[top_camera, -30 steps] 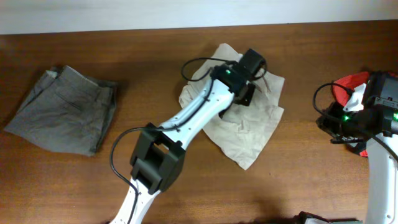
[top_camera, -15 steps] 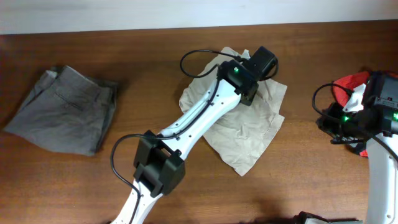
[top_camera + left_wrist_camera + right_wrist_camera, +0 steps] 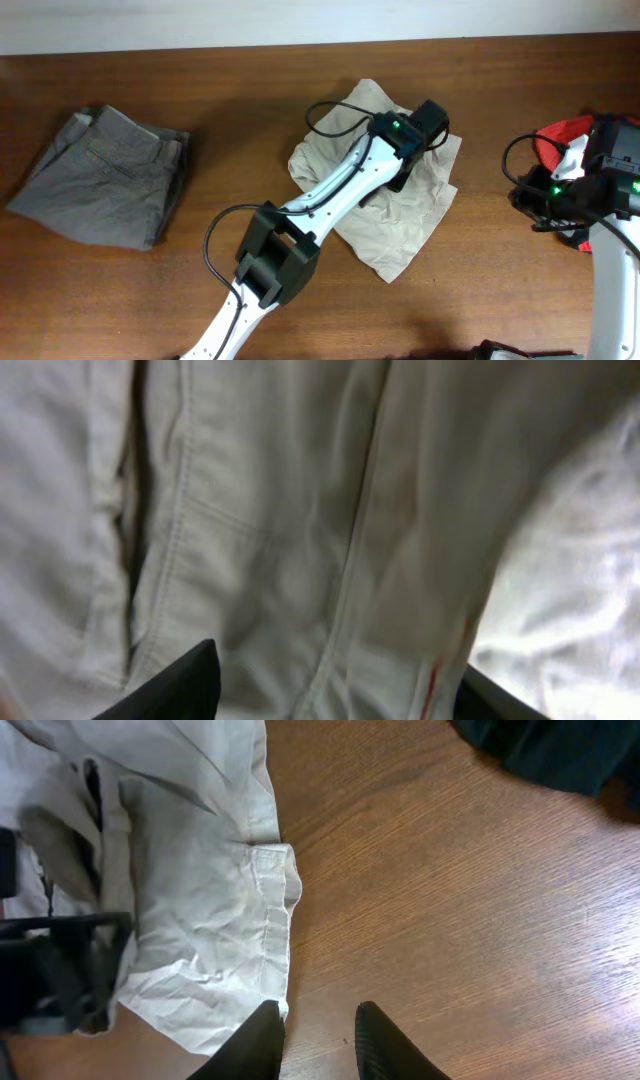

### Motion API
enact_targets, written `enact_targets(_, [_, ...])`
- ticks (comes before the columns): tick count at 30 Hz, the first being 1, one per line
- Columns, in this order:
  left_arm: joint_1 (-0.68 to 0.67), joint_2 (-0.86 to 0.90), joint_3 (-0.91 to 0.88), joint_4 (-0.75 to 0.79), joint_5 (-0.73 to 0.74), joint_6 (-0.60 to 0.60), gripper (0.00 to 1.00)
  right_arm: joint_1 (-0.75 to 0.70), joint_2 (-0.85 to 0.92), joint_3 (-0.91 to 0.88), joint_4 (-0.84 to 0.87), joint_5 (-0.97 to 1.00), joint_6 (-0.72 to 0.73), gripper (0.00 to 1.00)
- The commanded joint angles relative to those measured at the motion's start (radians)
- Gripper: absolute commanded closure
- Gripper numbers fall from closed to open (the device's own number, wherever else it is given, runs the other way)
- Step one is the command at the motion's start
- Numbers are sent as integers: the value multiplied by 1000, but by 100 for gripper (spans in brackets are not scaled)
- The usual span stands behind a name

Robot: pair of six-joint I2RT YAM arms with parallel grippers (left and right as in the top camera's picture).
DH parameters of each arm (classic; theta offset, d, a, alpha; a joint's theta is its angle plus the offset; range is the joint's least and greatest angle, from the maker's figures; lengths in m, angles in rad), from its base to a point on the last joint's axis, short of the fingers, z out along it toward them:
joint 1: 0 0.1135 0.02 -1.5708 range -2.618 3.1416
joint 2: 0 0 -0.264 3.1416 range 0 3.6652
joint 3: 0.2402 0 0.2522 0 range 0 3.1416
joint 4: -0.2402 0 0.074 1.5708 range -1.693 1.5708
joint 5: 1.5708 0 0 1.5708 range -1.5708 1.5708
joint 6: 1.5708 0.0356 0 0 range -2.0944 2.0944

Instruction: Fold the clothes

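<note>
I see my left pincer (image 3: 335,685) spread wide, right over the beige shorts (image 3: 400,225) lying mid-table (image 3: 250,100). My right pincer (image 3: 318,1040), narrowly parted and empty, hovers beside their hem.

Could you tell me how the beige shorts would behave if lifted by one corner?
The beige shorts would probably hang limp: they lie crumpled in soft creases. The stitched hem looks doubled, so likely firmer to grip. Pushed, such thin wrinkled cloth would probably bunch up.

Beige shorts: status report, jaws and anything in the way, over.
Left gripper jaws open over the beige shorts. Right gripper jaws apart, empty, beside them. Shorts rumpled, fold not done. Nothing blocking.
</note>
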Motion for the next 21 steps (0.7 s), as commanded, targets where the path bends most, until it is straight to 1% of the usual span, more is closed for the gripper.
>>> enact_targets(1, [19, -55, 148, -56, -5, 37, 35, -6, -19, 21, 1, 2, -13, 71])
enact_targets(2, [29, -63, 189, -78, -15, 45, 34, -6, -19, 21, 1, 2, -13, 71])
enact_targets(4, [61, -76, 274, -120, -43, 57, 28, -6, -19, 21, 0, 2, -14, 71])
enact_targets(7, [113, -79, 323, -132, -37, 80, 28, -6, -19, 21, 0, 2, -21, 70])
enact_targets(8, [132, -79, 323, -133, -22, 80, 35, -6, -19, 21, 1, 1, -21, 71])
enact_targets(9, [149, -77, 318, -135, 6, 82, 46, -5, -19, 21, 4, 0, -22, 70])
enact_targets(10, [169, -74, 307, -136, 60, 96, 59, -5, -19, 21, 8, -8, -40, 71])
enact_targets(11, [187, -73, 292, -137, 120, 113, 74, -5, -19, 21, 14, -23, -56, 71])
enact_targets(12, [204, -72, 272, -137, 174, 124, 89, -3, -18, 21, 23, -59, -92, 75])
enact_targets(13, [226, -72, 233, -132, 233, 124, 99, 5, -17, 21, 28, -96, -115, 80])
enact_targets(15, [248, -72, 168, -106, 276, 125, 100, 27, -10, 21, 42, -124, -118, 86])
enact_targets(16, [256, -72, 134, -90, 298, 125, 100, 40, -5, 21, 53, -134, -118, 92])
enact_targets(17, [262, -72, 101, -74, 321, 127, 100, 58, 4, 19, 69, -148, -118, 95])
enact_targets(21, [288, -72, -80, 11, 470, 166, 100, 146, 55, 7, 172, -227, -134, 96])
